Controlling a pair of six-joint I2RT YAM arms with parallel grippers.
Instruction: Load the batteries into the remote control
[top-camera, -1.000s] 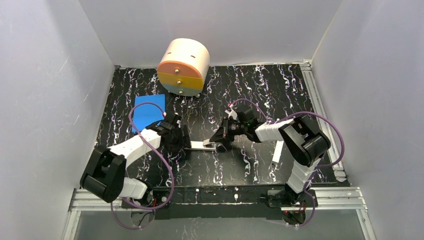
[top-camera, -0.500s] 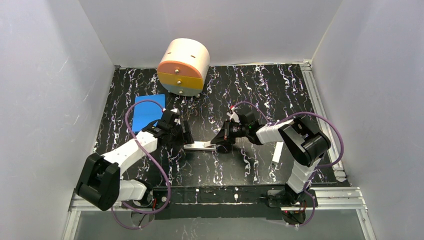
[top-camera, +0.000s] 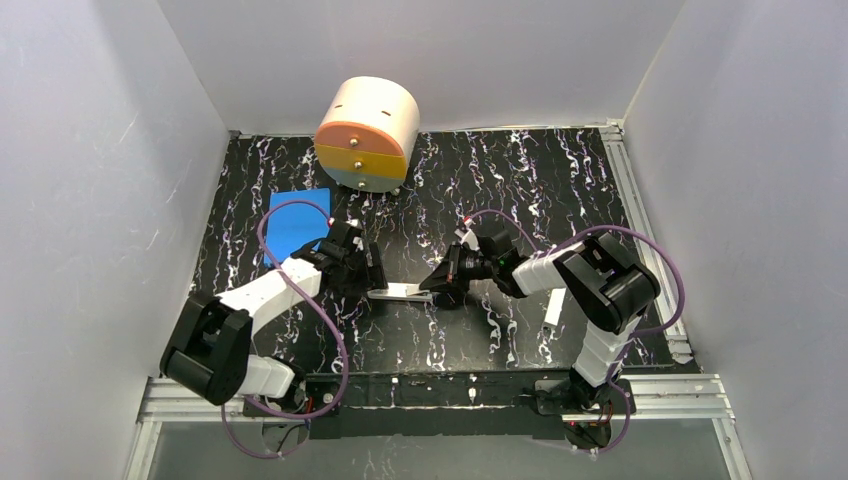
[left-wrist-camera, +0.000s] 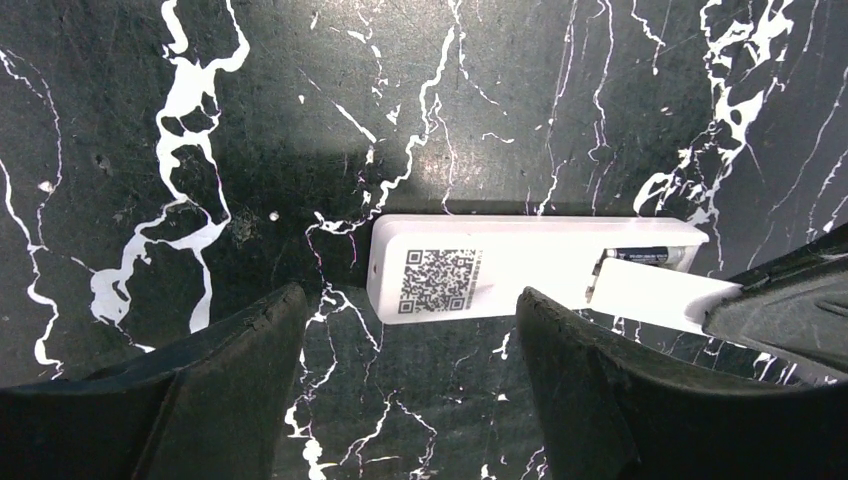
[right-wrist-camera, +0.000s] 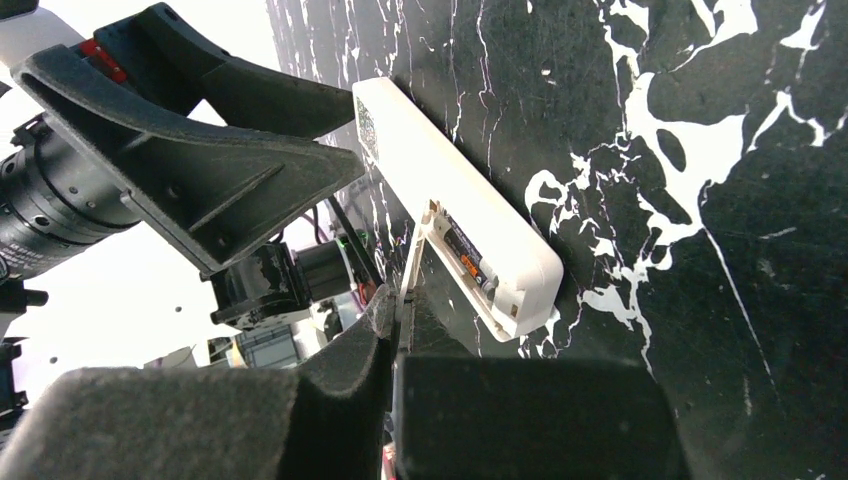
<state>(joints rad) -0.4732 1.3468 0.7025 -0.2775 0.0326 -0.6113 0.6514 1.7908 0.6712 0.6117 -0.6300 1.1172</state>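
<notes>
Top cam overhead, far, both wrist cams close, all share remote control

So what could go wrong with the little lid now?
1. The right gripper pinches the thin cover, tilted at the open compartment. It could slip, or go on crooked and jam.
2. The left gripper is open and not gripping the remote control, which lies loose on the table. A push from the cover might slide it away.
3. A battery shows in the compartment. A bump might knock it out of place.
</notes>
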